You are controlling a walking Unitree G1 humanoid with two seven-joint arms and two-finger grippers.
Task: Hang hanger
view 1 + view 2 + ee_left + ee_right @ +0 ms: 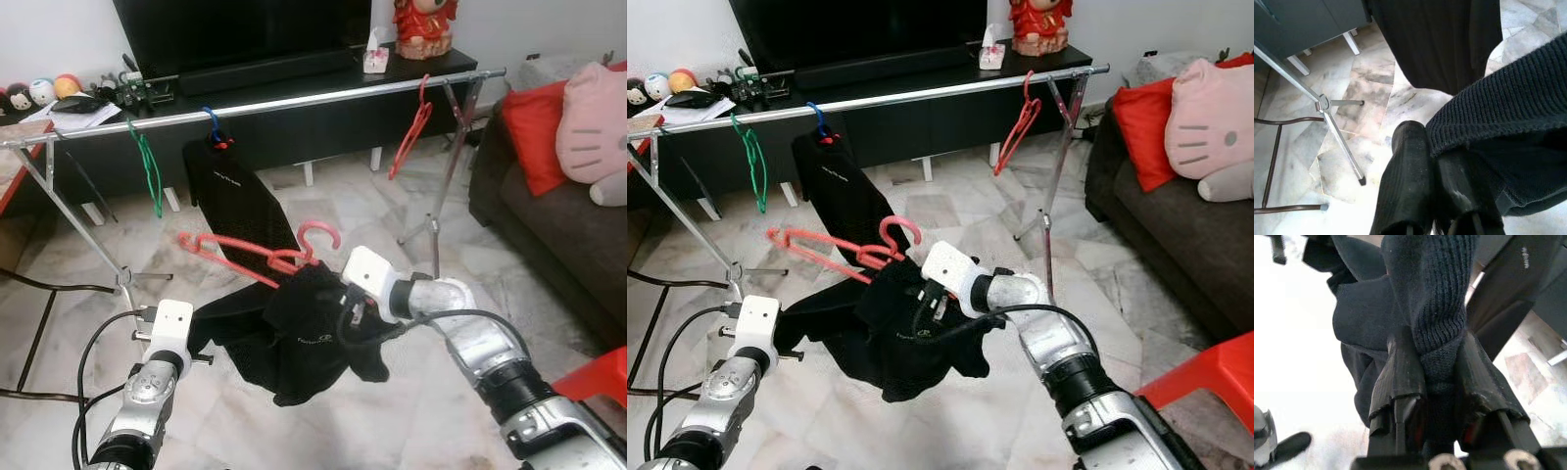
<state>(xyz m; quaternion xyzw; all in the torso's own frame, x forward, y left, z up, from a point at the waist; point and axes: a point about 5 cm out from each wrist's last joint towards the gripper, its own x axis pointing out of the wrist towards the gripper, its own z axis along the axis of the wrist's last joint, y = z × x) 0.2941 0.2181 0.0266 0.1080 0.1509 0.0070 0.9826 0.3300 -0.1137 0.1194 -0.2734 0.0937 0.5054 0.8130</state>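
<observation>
The red plastic hanger (257, 252) carries a black knitted top (304, 333); we squeeze that top in our right gripper (1437, 382) and our left gripper (1435, 171).

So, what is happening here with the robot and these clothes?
The robot holds a black garment on a red hanger in front of a metal drying rack. The right pincer is shut on the knitted fabric, and the left pincer grips the garment's other side. The hanger is not on the rail yet. A green hanger, another red hanger and a hung black garment already hang there.
</observation>
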